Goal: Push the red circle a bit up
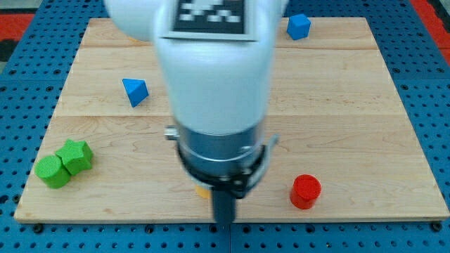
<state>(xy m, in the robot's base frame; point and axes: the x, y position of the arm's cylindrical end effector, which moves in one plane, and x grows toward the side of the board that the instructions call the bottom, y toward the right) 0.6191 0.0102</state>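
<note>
The red circle [305,191] is a short red cylinder lying near the view's bottom right of the wooden board [337,105]. My dark rod comes down from the white arm [211,84] in the view's middle, and my tip [223,223] is at the board's bottom edge. The tip is well to the left of the red circle and slightly lower, apart from it. A small yellow block [201,191] peeks out just left of the rod, mostly hidden by the arm.
A blue triangular block [136,91] lies at the upper left. A blue cube [299,27] sits near the top edge, right of the arm. A green circle [52,171] and a green star-like block [75,156] touch at the lower left.
</note>
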